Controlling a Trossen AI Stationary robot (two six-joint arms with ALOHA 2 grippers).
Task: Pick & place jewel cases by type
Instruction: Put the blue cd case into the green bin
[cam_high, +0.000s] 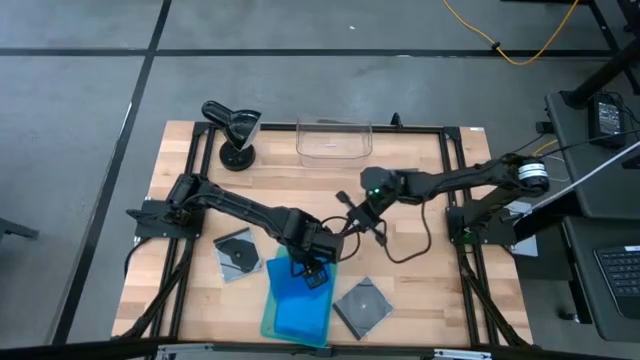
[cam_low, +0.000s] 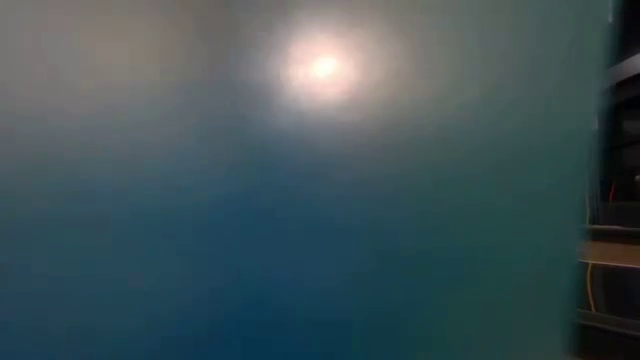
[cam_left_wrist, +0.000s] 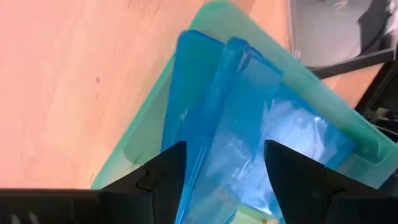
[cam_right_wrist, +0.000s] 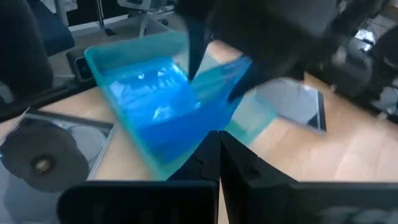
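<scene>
A pale green tray (cam_high: 268, 322) lies at the table's near edge with blue jewel cases (cam_high: 300, 312) on it. My left gripper (cam_high: 313, 270) points down over the tray's far end, its fingers part open at one tilted blue jewel case (cam_left_wrist: 236, 124). My right gripper (cam_high: 342, 220) hangs shut and empty just beyond it, toward the table's middle. One dark grey jewel case (cam_high: 237, 255) lies flat on the table left of the tray, another (cam_high: 362, 305) to its right. A blurred blue-green surface fills the low view. My left gripper has the blue jewel case between its two fingers (cam_left_wrist: 165, 174), which come from above, pointing steeply down. The case's blue faces (cam_left_wrist: 194, 155) do not meet both fingers' inner sides. It stands tilted on the flat blue case below it (cam_right_wrist: 149, 112), over the tray.
A clear plastic bin (cam_high: 333, 140) stands at the table's far edge, with a black stand-mounted device (cam_high: 235, 130) to its left. A black cable (cam_high: 405, 250) loops on the table under my right arm. Bare wood shows between the bin and the arms.
</scene>
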